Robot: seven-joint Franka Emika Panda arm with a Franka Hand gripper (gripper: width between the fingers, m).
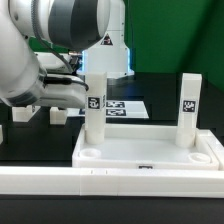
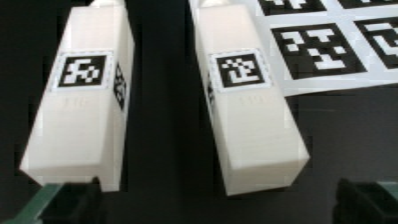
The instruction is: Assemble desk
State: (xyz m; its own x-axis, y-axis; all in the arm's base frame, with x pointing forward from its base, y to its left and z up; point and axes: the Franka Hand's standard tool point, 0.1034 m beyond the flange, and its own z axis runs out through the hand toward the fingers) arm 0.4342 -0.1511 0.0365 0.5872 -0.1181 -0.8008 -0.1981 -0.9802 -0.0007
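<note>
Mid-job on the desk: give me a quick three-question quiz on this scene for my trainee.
1. True or false: the two loose legs seen in the wrist view stand upright.
2. How many upright legs does the desk top hold? A) one B) two C) four
3. Fill in: the fingers are ___, holding nothing.

Key: 1 false, they lie flat on the table, side by side with a gap between them; 2 B, with both near sockets empty; 3 open.
</note>
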